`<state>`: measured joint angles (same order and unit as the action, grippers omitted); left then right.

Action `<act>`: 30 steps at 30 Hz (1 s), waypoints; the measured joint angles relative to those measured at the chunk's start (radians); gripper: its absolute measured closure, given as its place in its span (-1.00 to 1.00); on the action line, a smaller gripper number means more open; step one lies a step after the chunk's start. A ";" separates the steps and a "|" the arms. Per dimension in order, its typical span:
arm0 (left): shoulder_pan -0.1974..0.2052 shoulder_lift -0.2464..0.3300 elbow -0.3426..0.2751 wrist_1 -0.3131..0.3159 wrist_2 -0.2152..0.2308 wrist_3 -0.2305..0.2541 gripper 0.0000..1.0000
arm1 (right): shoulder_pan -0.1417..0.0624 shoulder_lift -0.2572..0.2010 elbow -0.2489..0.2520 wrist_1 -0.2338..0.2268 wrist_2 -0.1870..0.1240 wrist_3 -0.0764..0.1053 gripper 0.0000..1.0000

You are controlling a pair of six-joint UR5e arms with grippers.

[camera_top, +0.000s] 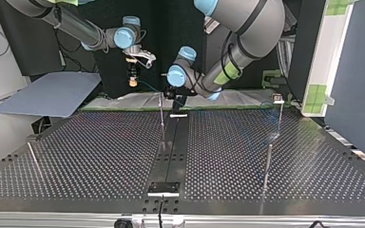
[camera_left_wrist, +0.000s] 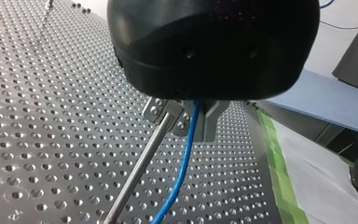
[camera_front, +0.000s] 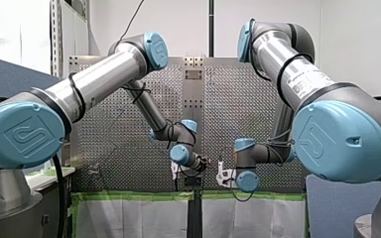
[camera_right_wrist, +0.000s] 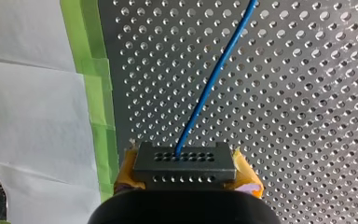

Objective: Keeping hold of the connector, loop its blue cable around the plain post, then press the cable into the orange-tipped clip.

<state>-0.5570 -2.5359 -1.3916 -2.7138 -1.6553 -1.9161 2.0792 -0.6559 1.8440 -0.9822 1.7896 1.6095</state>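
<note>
Shows, at the top view's left, a flat grey-blue sheet beside the perforated silver metal bench, plus a thin steel rod tilted near that edge. Next shows my right gripper held above the bench's far edge, its fingers with yellow pads clamped on the dark, rectangular, hole-dotted connector. Traces the thin, smooth blue cable out of the connector's face and across the holes, alongside a strip of green tape. Finds a slim upright metal post at the middle, just beside my left gripper, with flat metal fingers closed about the cable under a rounded black housing. Ends well to the right with a slender post capped by a small pale block and, nearer the camera, a plain slender post.
</note>
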 joint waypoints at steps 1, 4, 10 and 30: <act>0.001 0.000 0.000 0.000 0.000 -0.001 1.00 | -0.001 0.000 0.000 0.000 0.000 0.000 1.00; 0.002 0.000 0.000 0.000 0.000 -0.005 1.00 | -0.005 0.000 -0.002 0.002 -0.001 0.000 1.00; 0.004 0.000 0.000 -0.001 0.002 -0.007 1.00 | -0.010 0.000 -0.009 0.010 -0.005 -0.001 1.00; 0.007 -0.001 0.000 0.023 -0.024 -0.044 1.00 | -0.048 0.002 -0.023 0.014 -0.013 -0.025 1.00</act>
<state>-0.5495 -2.5368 -1.3915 -2.6911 -1.6795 -1.9601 2.0308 -0.6544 1.8209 -0.9680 1.7771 1.5845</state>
